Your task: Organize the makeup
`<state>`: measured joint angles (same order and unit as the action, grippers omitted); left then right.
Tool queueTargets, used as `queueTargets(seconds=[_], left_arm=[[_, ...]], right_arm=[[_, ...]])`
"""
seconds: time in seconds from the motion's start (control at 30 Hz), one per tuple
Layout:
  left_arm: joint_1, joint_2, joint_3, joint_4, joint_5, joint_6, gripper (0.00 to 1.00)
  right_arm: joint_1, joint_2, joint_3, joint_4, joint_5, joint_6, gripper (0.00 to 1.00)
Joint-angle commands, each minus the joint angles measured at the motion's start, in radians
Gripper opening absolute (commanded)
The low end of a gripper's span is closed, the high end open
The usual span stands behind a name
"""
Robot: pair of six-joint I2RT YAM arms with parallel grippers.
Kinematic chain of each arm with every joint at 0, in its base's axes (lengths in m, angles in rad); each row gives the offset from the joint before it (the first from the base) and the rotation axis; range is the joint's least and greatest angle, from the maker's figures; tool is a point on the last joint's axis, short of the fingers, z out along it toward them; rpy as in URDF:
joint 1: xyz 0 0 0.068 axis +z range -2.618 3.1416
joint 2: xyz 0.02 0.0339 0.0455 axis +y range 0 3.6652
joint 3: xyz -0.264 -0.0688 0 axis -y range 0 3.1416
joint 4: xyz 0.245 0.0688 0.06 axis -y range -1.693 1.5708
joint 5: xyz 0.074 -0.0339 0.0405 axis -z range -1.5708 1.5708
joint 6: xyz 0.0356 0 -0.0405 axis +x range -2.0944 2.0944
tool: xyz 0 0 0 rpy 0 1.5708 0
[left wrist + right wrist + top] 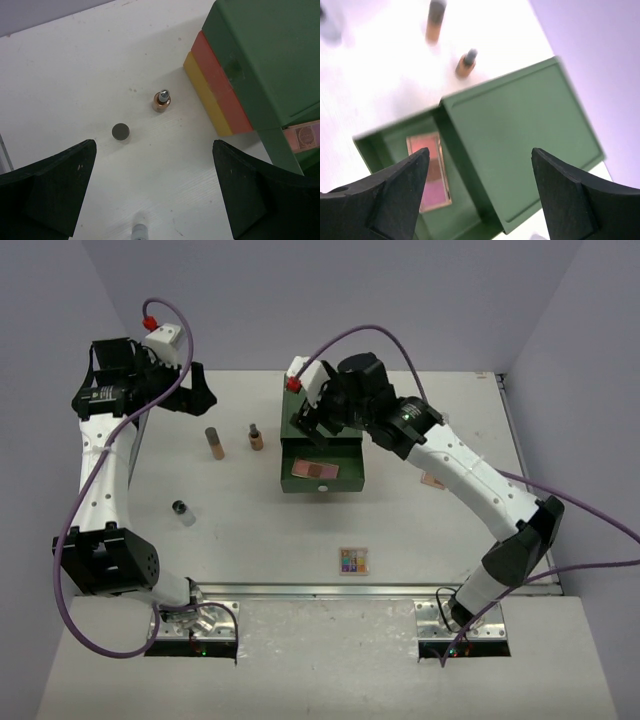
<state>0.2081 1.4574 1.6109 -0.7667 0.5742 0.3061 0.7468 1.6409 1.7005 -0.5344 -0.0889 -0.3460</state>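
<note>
A green, orange and yellow drawer box (318, 430) stands mid-table with its green top drawer pulled out. A pink-tan compact (312, 470) lies in that drawer and also shows in the right wrist view (429, 172). Two peach tubes (213, 443) (256, 437) stand left of the box. A small clear bottle (184, 512) lies nearer the front left. The square multicolour palette (353, 561) lies at the front. Another compact (433, 480) peeks from under the right arm. My left gripper (192, 392) is open and empty, high at the back left. My right gripper (318, 418) is open and empty over the box.
In the left wrist view the box's orange and yellow drawer sides (215, 90) show at the right, with both tubes (161, 100) (120, 132) and the bottle (139, 232) below my open gripper (154, 165). The right wrist view shows the box top (520, 145) under my gripper (480, 165).
</note>
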Motion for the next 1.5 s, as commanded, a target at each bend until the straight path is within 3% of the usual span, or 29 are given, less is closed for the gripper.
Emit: queueTargets(seconds=[0.0,0.13,0.2,0.33,0.43,0.57,0.63,0.73,1.03,1.47], left_arm=[[-0.004,-0.011,-0.003,0.042,0.005,0.002,1.0],[-0.004,-0.011,-0.012,0.044,0.007,-0.007,1.0],[-0.004,-0.014,-0.015,0.044,0.006,-0.005,1.0],[-0.006,-0.022,-0.023,0.046,0.004,-0.002,1.0],[-0.006,-0.025,-0.023,0.044,0.006,0.0,1.0],[-0.006,-0.03,-0.022,0.044,0.004,-0.001,1.0],[-0.007,-0.034,-0.023,0.042,0.002,-0.001,1.0],[-0.007,-0.043,-0.027,0.036,-0.005,0.007,1.0],[-0.007,-0.065,-0.034,0.023,-0.049,0.049,1.0],[-0.007,-0.066,0.007,0.024,-0.066,0.051,1.0]], right_arm=[[-0.032,-0.163,0.054,0.127,0.205,0.304,0.85],[-0.223,-0.266,-0.11,0.109,0.486,0.649,0.87],[-0.34,-0.363,-0.298,0.087,0.483,0.891,0.86],[-0.541,-0.464,-0.575,0.086,0.523,1.07,0.85],[-0.594,-0.463,-0.651,0.081,0.532,1.104,0.88],[-0.698,-0.352,-0.682,0.08,0.427,1.124,0.93],[-0.736,-0.275,-0.646,0.078,0.309,1.089,0.99],[-0.742,-0.107,-0.557,0.039,0.223,1.009,0.99],[-0.742,0.151,-0.472,0.039,0.244,0.945,0.97],[-0.742,0.287,-0.534,0.064,0.31,0.953,0.89]])
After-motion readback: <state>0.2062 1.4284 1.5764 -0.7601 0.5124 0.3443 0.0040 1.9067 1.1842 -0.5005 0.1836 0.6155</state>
